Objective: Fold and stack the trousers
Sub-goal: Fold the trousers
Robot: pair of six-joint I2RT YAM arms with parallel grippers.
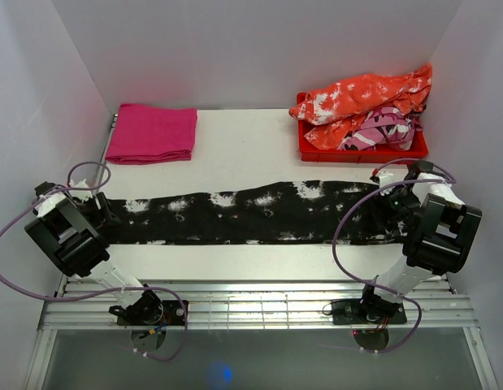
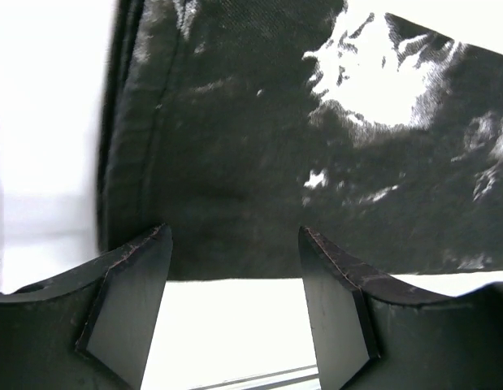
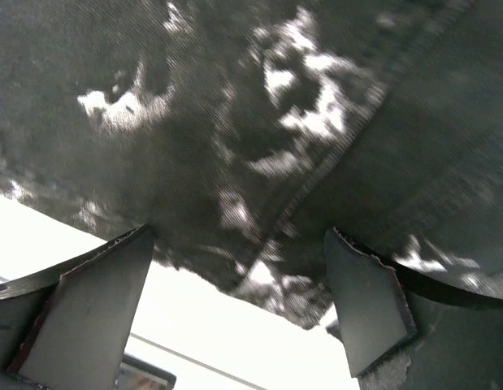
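The trousers (image 1: 251, 213), black with white tie-dye splotches, lie stretched flat across the table from left to right. My left gripper (image 1: 101, 213) is at their left end, open, its fingertips over the fabric, just inside its near edge (image 2: 235, 162). My right gripper (image 1: 388, 213) is at their right end, open, its fingers (image 3: 365, 301) straddling the near edge of the cloth (image 3: 259, 146). Neither gripper holds anything.
A folded magenta cloth (image 1: 152, 132) lies at the back left. A red tray (image 1: 361, 150) at the back right holds an orange-and-white garment (image 1: 365, 93) and a pink patterned one (image 1: 383, 130). White walls close in the table on three sides.
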